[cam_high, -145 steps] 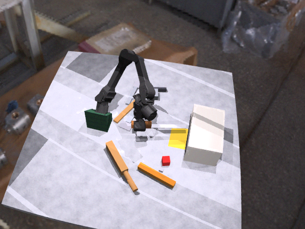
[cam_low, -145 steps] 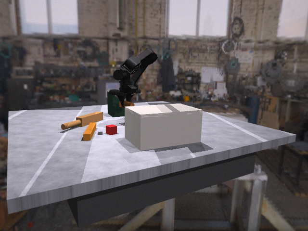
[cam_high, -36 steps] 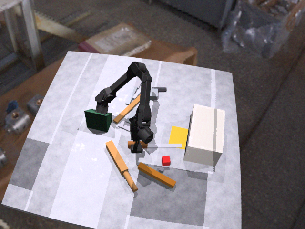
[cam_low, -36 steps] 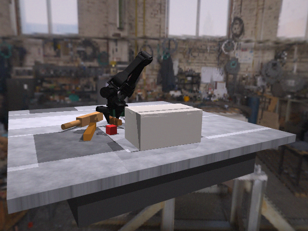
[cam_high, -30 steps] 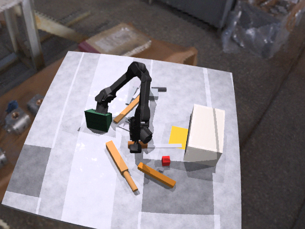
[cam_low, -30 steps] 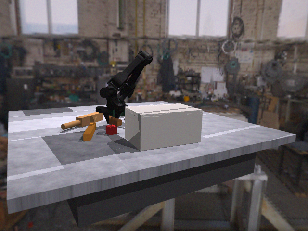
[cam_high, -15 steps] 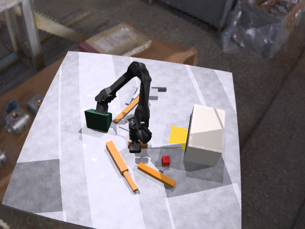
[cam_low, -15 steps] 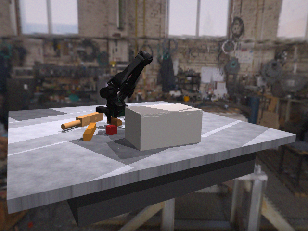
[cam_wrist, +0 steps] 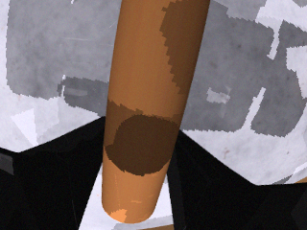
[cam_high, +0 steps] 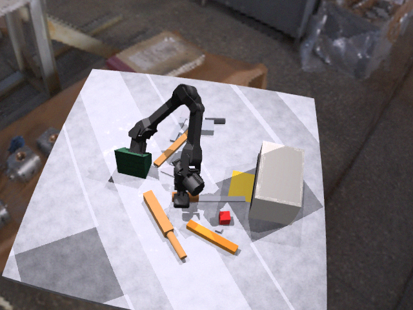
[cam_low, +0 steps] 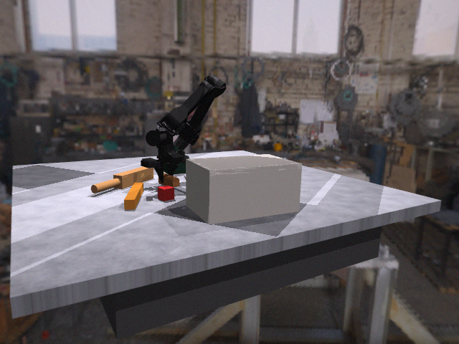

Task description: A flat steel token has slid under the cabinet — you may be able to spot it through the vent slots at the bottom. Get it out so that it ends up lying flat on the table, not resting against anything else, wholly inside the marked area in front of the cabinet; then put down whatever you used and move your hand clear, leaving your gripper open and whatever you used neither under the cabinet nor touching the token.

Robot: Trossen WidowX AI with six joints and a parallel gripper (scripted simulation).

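Observation:
My gripper (cam_high: 182,201) (cam_low: 161,179) (cam_wrist: 138,129) is shut on the round orange handle (cam_high: 193,197) (cam_low: 171,180) (cam_wrist: 155,53) of a tool, near its rear end. The tool's long flat grey blade (cam_high: 221,199) points at the cabinet (cam_high: 280,173) (cam_low: 255,190). The blade's tip lies over the near edge of the yellow marked area (cam_high: 240,183), just short of the cabinet front. The tool is low, at or close to the table; the frames do not show which. The token and the vent slots are not visible in any view.
A red cube (cam_high: 224,217) (cam_low: 166,193), a small grey piece (cam_high: 219,230) (cam_low: 149,198) and an orange bar (cam_high: 212,236) (cam_low: 133,196) lie beside the tool. An orange paddle shape (cam_high: 158,213) (cam_low: 128,178) lies nearby. An orange stick (cam_high: 170,148) and a grey block (cam_high: 208,127) lie farther back.

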